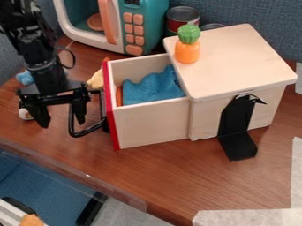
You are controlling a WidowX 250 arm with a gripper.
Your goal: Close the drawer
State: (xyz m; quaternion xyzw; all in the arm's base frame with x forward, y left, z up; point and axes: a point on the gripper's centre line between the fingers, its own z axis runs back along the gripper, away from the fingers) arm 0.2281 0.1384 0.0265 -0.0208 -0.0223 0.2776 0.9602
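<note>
On the left, my black gripper hangs over the table with its two fingers spread and the outer bar of the drawer's handle between them. The drawer is pulled out to the left from the pale wooden box. Its red front carries a black handle facing my gripper. The right finger is close beside the handle; whether they touch I cannot tell. Inside the drawer lie a blue cloth and part of an orange thing.
An orange toy with a green top stands on the box. A black bracket is at its near side. Behind are a toy microwave and a can. A yellow toy lies behind the drawer front. The table edge runs along the lower left.
</note>
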